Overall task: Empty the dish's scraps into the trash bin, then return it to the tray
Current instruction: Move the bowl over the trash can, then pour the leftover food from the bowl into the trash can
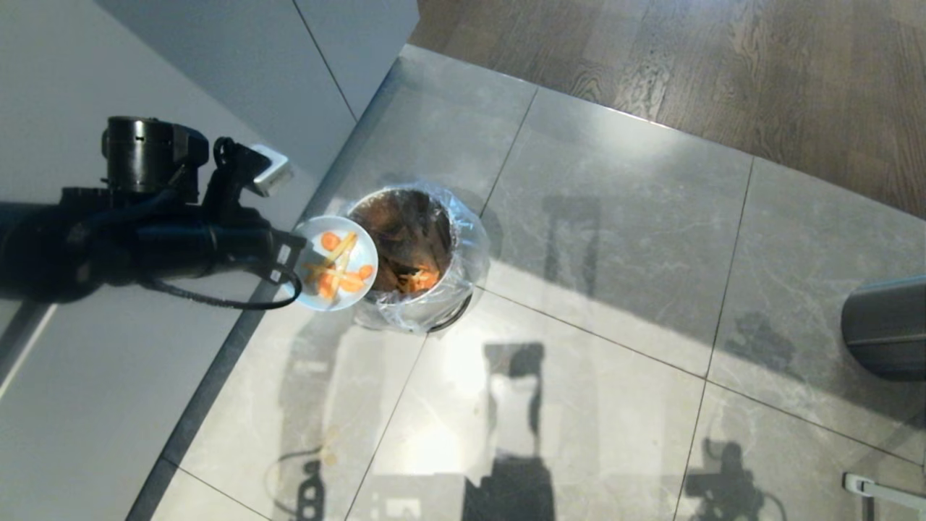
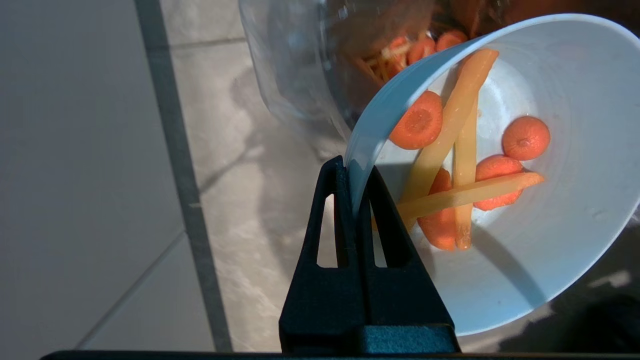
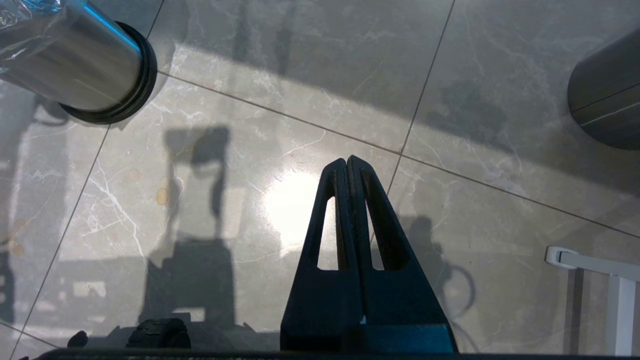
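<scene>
Dish (image 2: 540, 260): small round bowl, pale-blue outside, white inside; held by its rim and tipped toward the bin, its far edge at the bin's mouth. Left gripper (image 2: 356, 172): closed tight on the dish rim, one finger inside the wall, one outside. Scraps (image 2: 462, 165): orange carrot slices and yellow strips, all lying inside the dish. Right gripper (image 3: 347, 165): jaws pressed together, holding nothing, hanging over the floor (image 3: 300, 125). Bin (image 1: 419, 253): round steel, black base ring, crinkled clear liner (image 1: 463, 271); stands on grey floor tiles just beyond the dish; brown and orange waste inside. Counter (image 1: 94, 391): pale surface under the left arm. Dark grey cylinder (image 1: 886, 325): well apart, at the robot's right.
</scene>
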Tool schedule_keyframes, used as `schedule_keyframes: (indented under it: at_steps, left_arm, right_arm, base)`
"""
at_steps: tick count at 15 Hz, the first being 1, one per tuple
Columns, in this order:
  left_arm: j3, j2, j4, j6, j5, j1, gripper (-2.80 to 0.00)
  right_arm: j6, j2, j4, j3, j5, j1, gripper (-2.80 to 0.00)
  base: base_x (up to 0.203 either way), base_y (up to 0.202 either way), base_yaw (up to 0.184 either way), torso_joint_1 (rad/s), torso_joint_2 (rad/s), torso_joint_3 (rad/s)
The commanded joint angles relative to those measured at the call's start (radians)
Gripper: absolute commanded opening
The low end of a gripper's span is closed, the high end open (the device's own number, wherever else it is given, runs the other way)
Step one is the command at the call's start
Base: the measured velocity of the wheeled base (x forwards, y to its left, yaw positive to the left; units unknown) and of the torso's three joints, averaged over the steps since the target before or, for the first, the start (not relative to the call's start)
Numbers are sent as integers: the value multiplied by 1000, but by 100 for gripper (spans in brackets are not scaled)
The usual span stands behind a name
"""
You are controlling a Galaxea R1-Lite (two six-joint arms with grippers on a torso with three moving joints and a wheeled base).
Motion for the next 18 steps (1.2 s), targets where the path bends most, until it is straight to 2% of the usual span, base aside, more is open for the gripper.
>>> schedule_keyframes:
  at_steps: [1,4,7,9,11,16,18]
  left_arm:
    - [-70,27,-2,66,46,-23,-280]
    - [-121,34,-8,171,69,-31,-280]
    - [-141,34,-27,192,67,-77,-280]
    - [-142,43,-65,260,68,-94,-280]
    - [-148,56,-140,338,69,-112,-280]
    - [-151,91,-350,453,50,-198,-280]
    - [-126,99,-378,535,30,-214,-280]
  right_arm:
    - [1,0,0,0,0,0,-280]
    - [1,0,-1,0,-1,0,-280]
    - [1,0,0,-1,0,0,-280]
    - [1,0,-1,0,0,0,-280]
    - [1,0,0,0,0,0,-280]
    - [1,0,1,0,0,0,-280]
    - [1,0,0,0,0,0,-280]
  base:
    - [0,0,0,0,0,0]
    - [0,0,0,0,0,0]
    - [0,0,0,0,0,0]
    - [0,0,0,0,0,0]
    - [0,0,0,0,0,0]
    - [0,0,0,0,0,0]
    - [0,0,0,0,0,0]
